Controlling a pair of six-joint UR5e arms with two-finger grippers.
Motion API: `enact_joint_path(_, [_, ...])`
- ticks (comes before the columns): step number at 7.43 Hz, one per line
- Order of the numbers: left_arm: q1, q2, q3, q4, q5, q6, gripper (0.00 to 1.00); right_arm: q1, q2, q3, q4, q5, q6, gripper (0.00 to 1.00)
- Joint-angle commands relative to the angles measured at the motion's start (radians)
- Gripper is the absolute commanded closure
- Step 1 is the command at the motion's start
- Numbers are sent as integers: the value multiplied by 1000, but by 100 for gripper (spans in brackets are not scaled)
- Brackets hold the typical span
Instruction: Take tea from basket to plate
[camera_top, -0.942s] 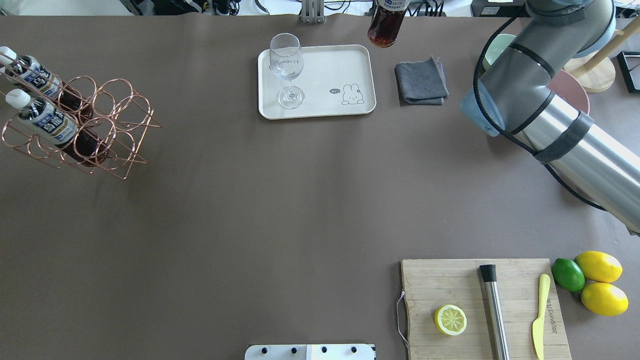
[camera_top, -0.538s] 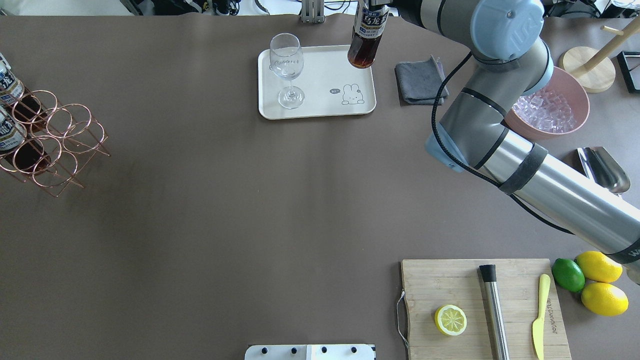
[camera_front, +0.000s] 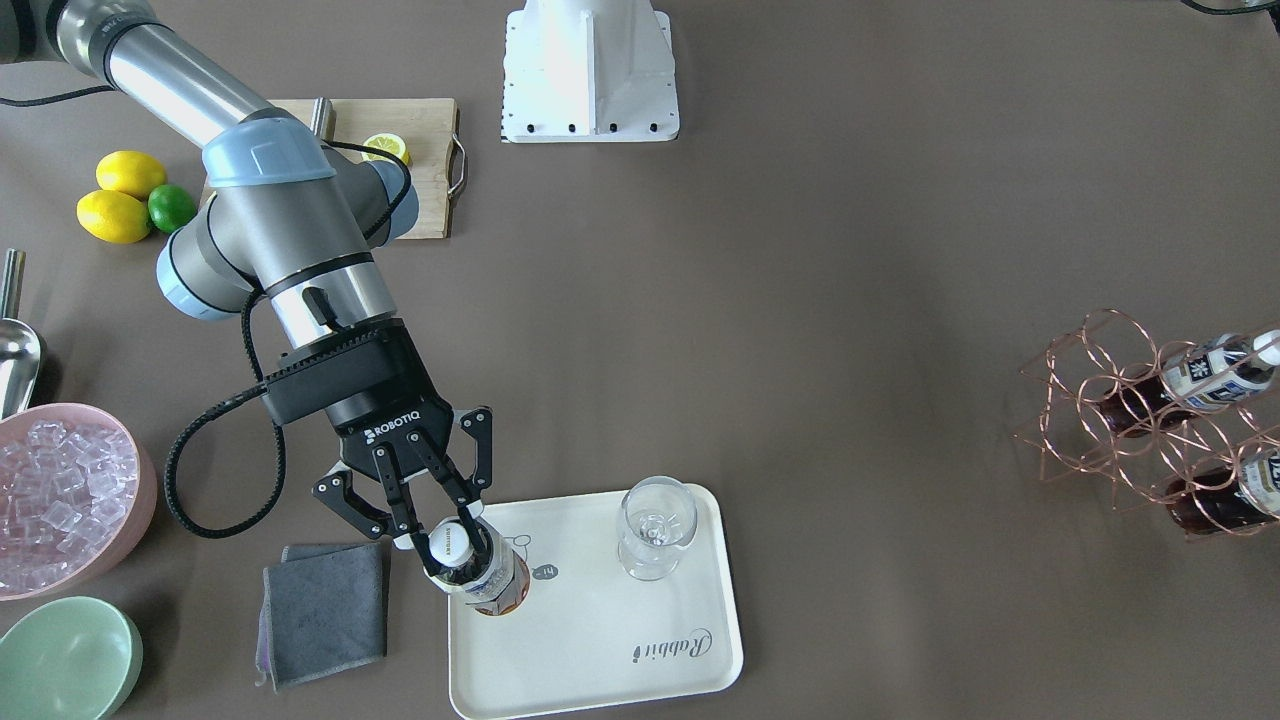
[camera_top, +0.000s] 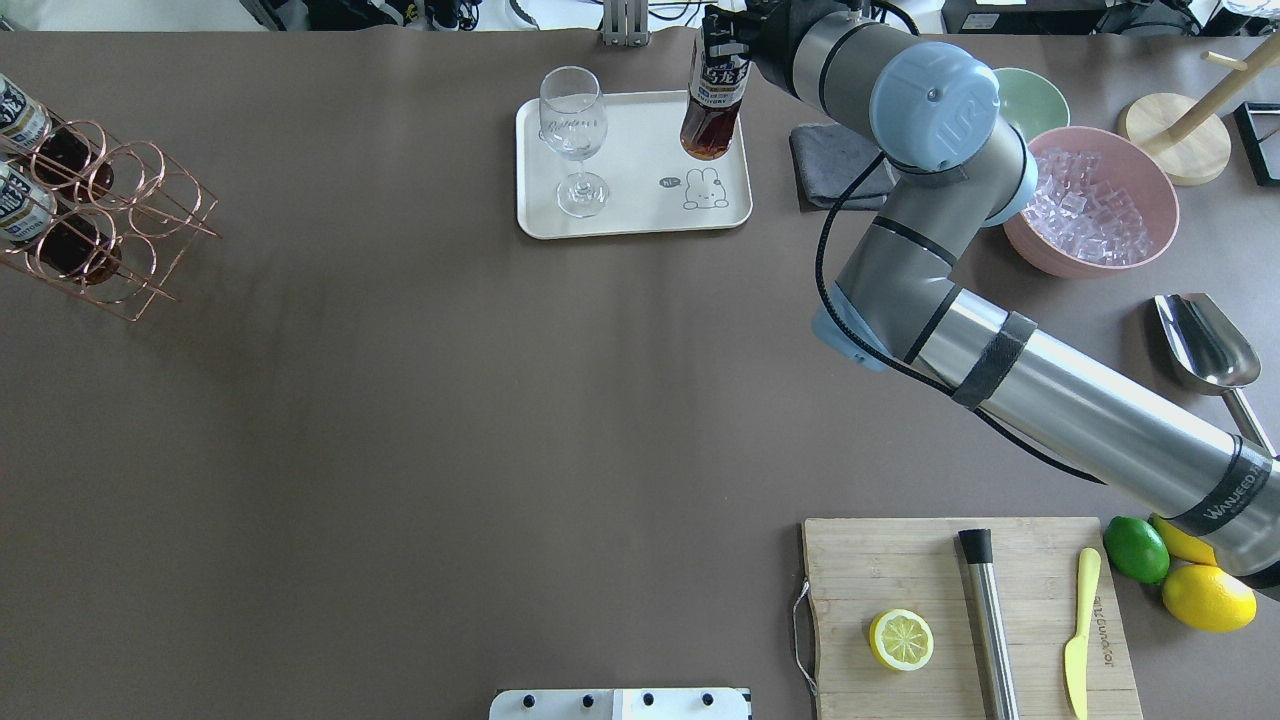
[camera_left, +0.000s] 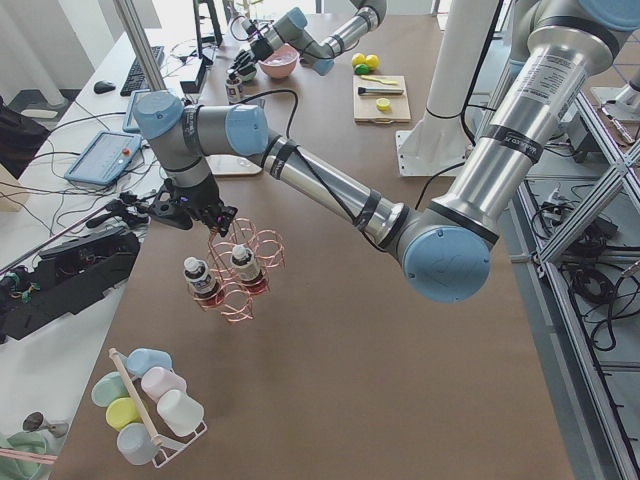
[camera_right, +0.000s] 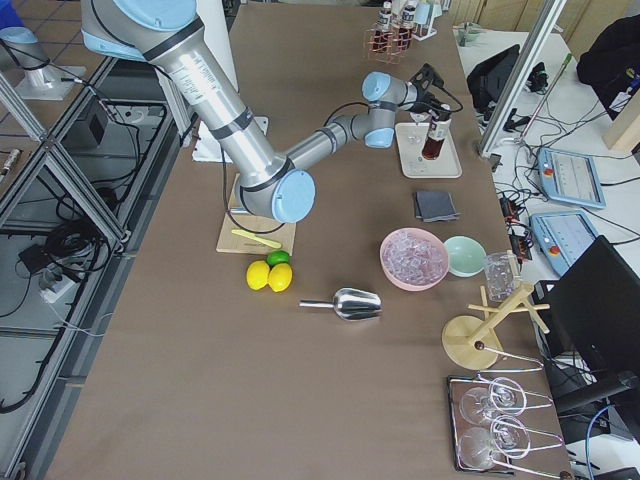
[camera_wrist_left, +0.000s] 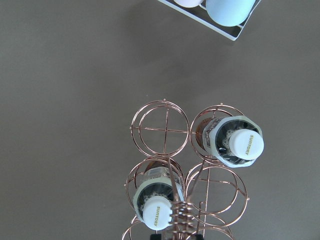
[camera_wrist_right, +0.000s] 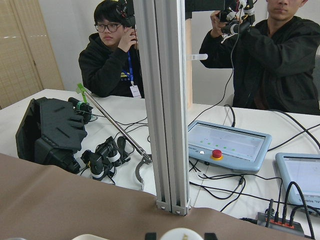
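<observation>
My right gripper (camera_front: 450, 540) is shut on the white cap and neck of a tea bottle (camera_front: 487, 585). It holds the bottle upright over the corner of the cream plate (camera_front: 600, 660) beside the rabbit drawing. I cannot tell whether the bottle (camera_top: 712, 110) touches the plate (camera_top: 640, 210). Two more tea bottles (camera_wrist_left: 240, 144) stand in the copper wire basket (camera_top: 95, 215) at the table's left end. My left gripper (camera_left: 195, 215) is right above the basket (camera_left: 245, 265). The basket's handle runs up into it in the left wrist view, where its fingers barely show.
A stemmed glass (camera_top: 573, 130) stands on the plate's other half. A grey cloth (camera_top: 840, 165), a green bowl (camera_top: 1030, 100) and a pink bowl of ice (camera_top: 1095, 200) lie to the plate's right. A scoop (camera_top: 1205, 340), a cutting board (camera_top: 970, 610) and citrus sit nearer me.
My right arm swung the bottle left and down, from near the table's far edge to over the plate. The basket moved left, towards the table's end.
</observation>
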Motion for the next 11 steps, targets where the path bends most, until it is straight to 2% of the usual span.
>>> enact_joint_path(1, [-14,-118,262,-155,30,-144,100,-35,2,-37,22,-50,0,100])
enact_joint_path(3, [-12,-146,335,-215,64,-222,100,-71,-1,-79,94,-96,0,100])
enact_joint_path(11, [29,-175,352,-262,102,-457,100,-100,-22,-80,131,-130,-1,100])
